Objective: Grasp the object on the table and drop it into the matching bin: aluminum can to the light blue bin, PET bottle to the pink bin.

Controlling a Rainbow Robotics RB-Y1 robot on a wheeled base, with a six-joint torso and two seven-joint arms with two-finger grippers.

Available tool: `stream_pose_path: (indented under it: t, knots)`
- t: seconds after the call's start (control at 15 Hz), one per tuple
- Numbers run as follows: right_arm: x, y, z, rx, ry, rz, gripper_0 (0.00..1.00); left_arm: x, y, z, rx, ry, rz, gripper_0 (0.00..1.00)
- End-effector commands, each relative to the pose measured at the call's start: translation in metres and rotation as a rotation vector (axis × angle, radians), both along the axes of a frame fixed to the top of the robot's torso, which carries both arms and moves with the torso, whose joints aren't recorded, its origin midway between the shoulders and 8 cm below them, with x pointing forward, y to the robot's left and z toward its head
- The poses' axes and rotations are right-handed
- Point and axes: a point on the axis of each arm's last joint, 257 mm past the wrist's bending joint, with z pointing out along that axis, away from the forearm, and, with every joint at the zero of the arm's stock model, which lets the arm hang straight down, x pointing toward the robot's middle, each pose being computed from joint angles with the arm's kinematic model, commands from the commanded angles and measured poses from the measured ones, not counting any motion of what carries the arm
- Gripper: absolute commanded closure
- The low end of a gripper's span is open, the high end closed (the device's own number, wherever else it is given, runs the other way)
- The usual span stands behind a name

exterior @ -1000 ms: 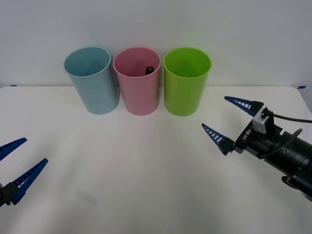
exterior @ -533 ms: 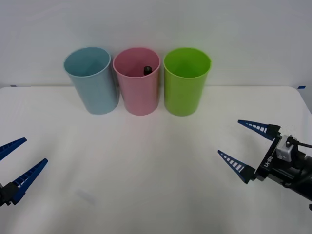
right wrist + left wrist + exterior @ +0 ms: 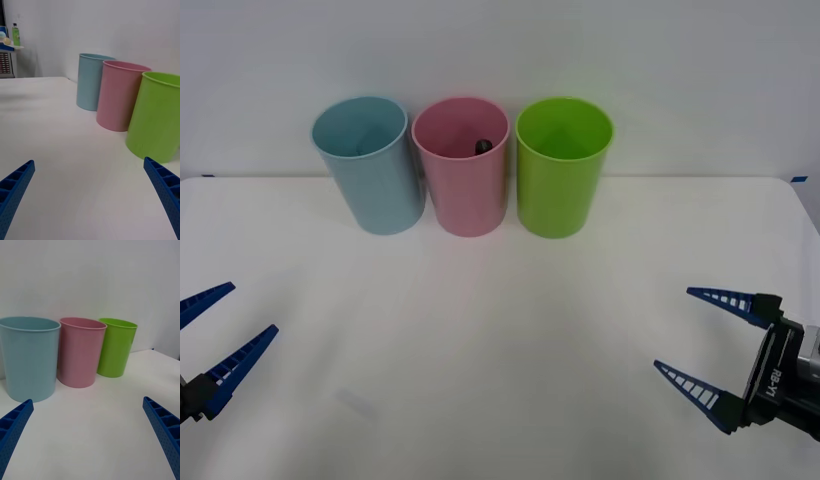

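Observation:
The pink bin (image 3: 461,170) stands in the middle of the row at the back of the white table (image 3: 480,330), with the light blue bin (image 3: 369,165) on its left. Inside the pink bin, near the rim, the black cap of the PET bottle (image 3: 481,146) peeks out; the rest of the bottle is hidden. My right gripper (image 3: 692,339) is open and empty, well above the front right of the table. My left gripper (image 3: 213,328) is open and empty at the front left edge. The wrist views show the pink bin (image 3: 119,95) (image 3: 80,351) and light blue bin (image 3: 90,81) (image 3: 29,356) from the side.
A lime green bin (image 3: 562,168) stands right of the pink one, also seen as the lime green bin (image 3: 157,116) (image 3: 114,347). A shelf with a green bottle (image 3: 15,35) sits far off beyond the table.
My right gripper has drawn back from near the bins toward the front right of the table, staying open. The bottle's cap has settled lower inside the pink bin. The left arm is still.

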Motion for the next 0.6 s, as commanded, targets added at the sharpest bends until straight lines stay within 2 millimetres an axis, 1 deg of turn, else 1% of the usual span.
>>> stream_pose_path:
  t: [0.07,0.33,0.47,0.6]
  knots:
    - [-0.012,-0.007,-0.005,-0.004,0.016,0.001,0.00,0.000,0.000,0.000,0.000,0.000,0.000,0.00]
    - [-0.014,-0.012,-0.007,0.007,0.027,-0.020,0.00,0.000,0.000,0.000,0.000,0.000,0.000,0.00]
    - [-0.010,-0.017,-0.006,0.014,0.022,-0.050,0.00,0.000,0.000,0.000,0.000,0.000,0.000,0.00]
    - [-0.007,-0.018,-0.006,0.022,0.022,-0.068,0.00,0.000,0.000,0.000,0.000,0.000,0.000,0.00]
